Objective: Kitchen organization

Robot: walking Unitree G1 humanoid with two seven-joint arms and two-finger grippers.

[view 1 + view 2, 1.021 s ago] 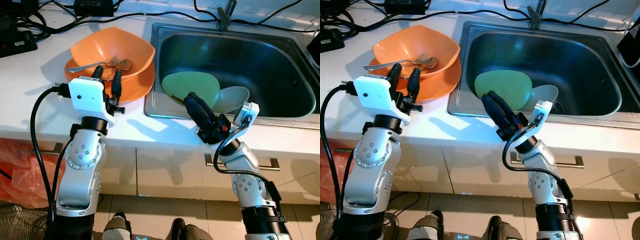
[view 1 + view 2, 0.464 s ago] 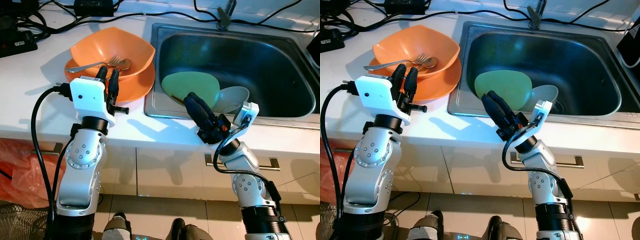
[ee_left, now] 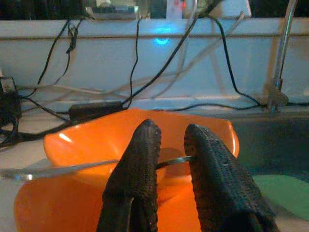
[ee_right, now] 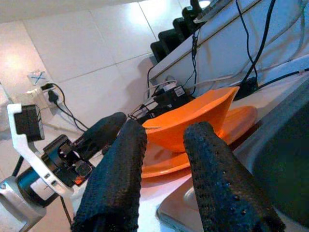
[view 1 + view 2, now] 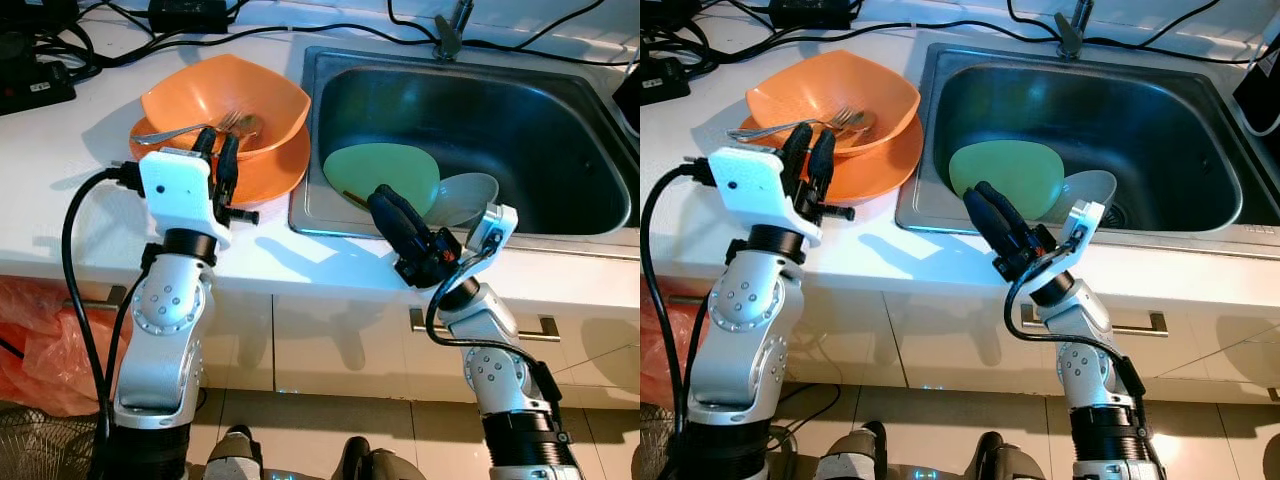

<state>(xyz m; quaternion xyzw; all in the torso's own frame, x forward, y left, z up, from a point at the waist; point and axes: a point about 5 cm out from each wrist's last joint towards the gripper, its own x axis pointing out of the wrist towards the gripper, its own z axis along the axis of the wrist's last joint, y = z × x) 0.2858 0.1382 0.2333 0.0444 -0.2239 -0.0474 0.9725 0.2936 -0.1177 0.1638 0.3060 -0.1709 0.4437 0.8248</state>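
Resting on the white bench (image 5: 60,150), the orange plastic bowl (image 5: 225,100) sits in an orange plate (image 5: 265,170) and holds a metal fork (image 5: 185,128). Left gripper (image 5: 220,150) stands at the bowl's near rim, fingers nearly closed. Right gripper (image 5: 385,205) overhangs the steel sink's (image 5: 560,130) near edge, fingers slightly apart, beside a green plate (image 5: 385,172) and white bowl (image 5: 470,195).

Left wrist view: fingers (image 3: 140,164) bracket a spoon handle (image 3: 67,169), narrow gap.

Right wrist view: fingers (image 4: 212,169) parted, holding nothing.

I see 1 orange bowl (image 5: 222,102) stacked on an orange plate (image 5: 262,172) on the counter, with a fork (image 5: 190,128) lying across the bowl's rim.
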